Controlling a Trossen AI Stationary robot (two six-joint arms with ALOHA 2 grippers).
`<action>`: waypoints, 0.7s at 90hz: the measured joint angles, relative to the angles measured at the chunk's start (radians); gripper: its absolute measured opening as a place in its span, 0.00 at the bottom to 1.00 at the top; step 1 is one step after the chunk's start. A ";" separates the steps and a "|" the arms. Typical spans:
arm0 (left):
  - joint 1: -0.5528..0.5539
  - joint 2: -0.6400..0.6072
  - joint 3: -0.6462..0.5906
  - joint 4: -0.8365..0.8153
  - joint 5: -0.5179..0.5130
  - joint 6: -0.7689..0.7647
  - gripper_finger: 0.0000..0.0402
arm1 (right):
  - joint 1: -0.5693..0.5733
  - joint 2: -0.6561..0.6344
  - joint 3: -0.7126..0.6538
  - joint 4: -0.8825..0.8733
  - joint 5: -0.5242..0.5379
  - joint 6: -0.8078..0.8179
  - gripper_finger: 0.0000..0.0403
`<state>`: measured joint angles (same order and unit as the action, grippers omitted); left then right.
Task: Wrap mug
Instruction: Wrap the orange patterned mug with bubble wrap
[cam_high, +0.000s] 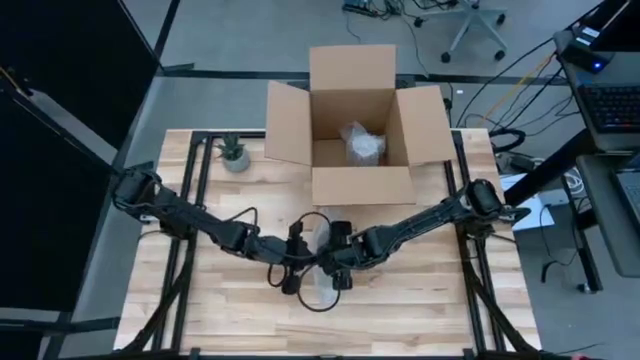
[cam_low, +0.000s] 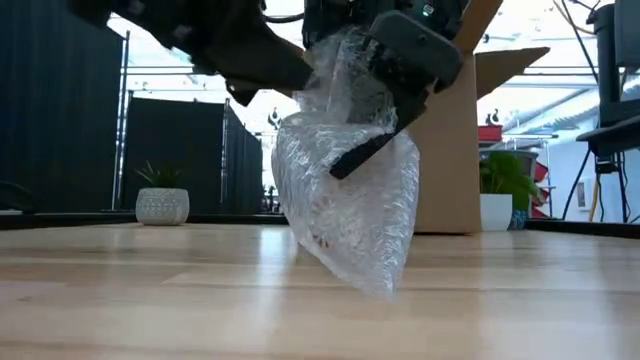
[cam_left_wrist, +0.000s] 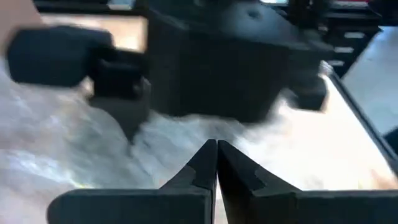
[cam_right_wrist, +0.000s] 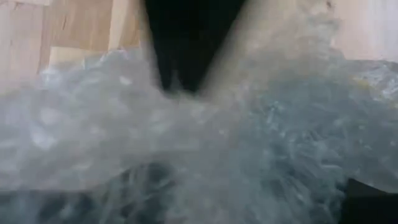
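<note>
A bundle of clear bubble wrap (cam_low: 350, 200) hangs between my two grippers over the middle of the table (cam_high: 200, 300). The mug is hidden inside it. My left gripper (cam_left_wrist: 216, 155) comes in from the table's left and is shut at the bundle's top. My right gripper (cam_low: 385, 110) comes in from the right, with one dark finger (cam_low: 362, 152) lying across the bundle's side. In the right wrist view, bubble wrap (cam_right_wrist: 199, 143) fills the picture and hides that gripper's fingers. From above, the bundle (cam_high: 322, 288) shows pale between the two gripper heads. My left gripper has its fingertips (cam_left_wrist: 208, 163) closed together at the upper part of the wrap (cam_left_wrist: 180, 134); whether a layer lies between them does not show. My right gripper holds the bundle's upper half (cam_low: 340, 120), one finger slanting down across its outside. The bundle hangs tilted below the grippers, its lower tip (cam_low: 385, 288) pointing down; whether that tip touches the table, I cannot tell.
An open cardboard box (cam_high: 355, 185) stands at the table's far middle with a bubble-wrapped item (cam_high: 362, 142) inside. A small potted plant (cam_high: 235, 155) sits at the far left. Bare wood lies to the near left and near right.
</note>
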<state>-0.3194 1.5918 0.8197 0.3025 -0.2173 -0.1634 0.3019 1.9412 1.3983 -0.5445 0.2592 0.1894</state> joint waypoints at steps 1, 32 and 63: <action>0.004 0.003 0.000 0.003 0.000 0.002 0.00 | 0.000 0.000 0.000 0.000 0.000 0.000 0.53; 0.110 0.120 0.006 0.039 0.061 -0.014 0.00 | -0.001 0.001 -0.001 -0.007 0.002 -0.011 0.53; 0.115 0.130 0.006 0.044 0.060 -0.034 0.00 | -0.001 -0.051 0.140 -0.264 -0.003 -0.019 0.53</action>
<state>-0.2039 1.7222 0.8257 0.3460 -0.1568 -0.1970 0.3012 1.8907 1.5386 -0.8083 0.2562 0.1707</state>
